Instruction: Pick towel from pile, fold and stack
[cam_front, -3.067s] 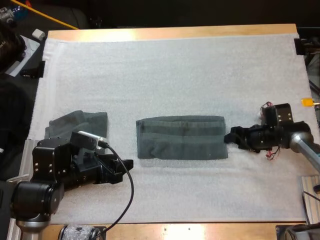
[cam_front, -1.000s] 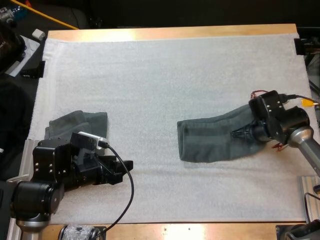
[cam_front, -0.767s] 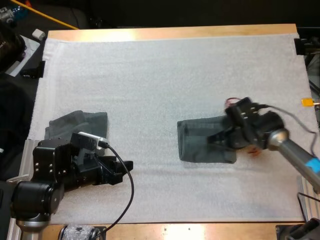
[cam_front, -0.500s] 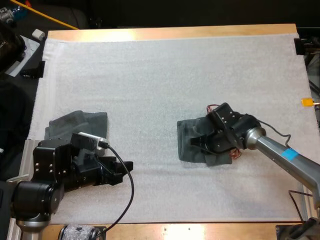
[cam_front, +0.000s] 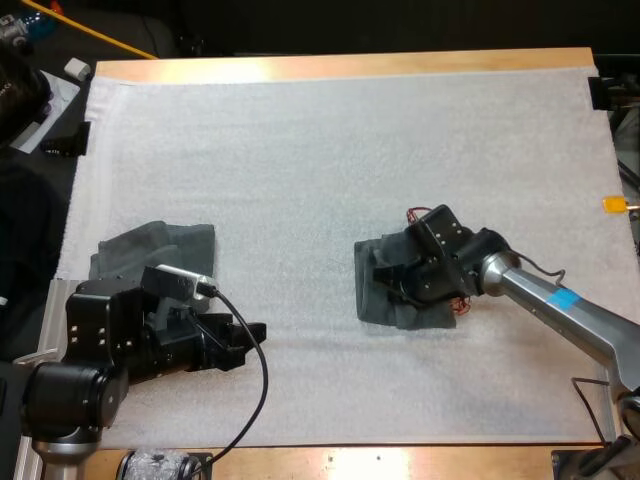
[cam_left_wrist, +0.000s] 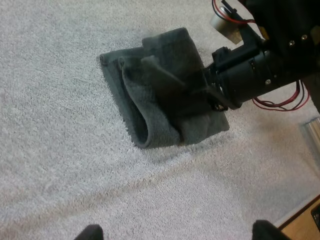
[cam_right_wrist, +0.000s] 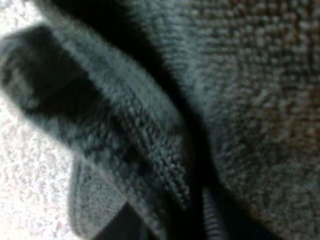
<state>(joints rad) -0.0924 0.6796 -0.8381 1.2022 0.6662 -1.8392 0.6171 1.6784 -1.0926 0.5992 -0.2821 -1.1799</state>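
Right gripper (cam_front: 396, 278) is pinching the top layer of a half-folded towel (cam_front: 372, 302) lying right of the mat's (cam_front: 300, 150) centre; edges likely need laying flush before release. Left gripper (cam_front: 250, 336) is resting wide open beside a second towel (cam_front: 150, 245)

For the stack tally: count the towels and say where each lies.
2. The half-folded towel lies right of centre on the mat, at the right hand. The other towel sits near the mat's left edge, partly behind the left arm; more may be hidden there.

No legible txt, labels, brands or nos. anywhere.
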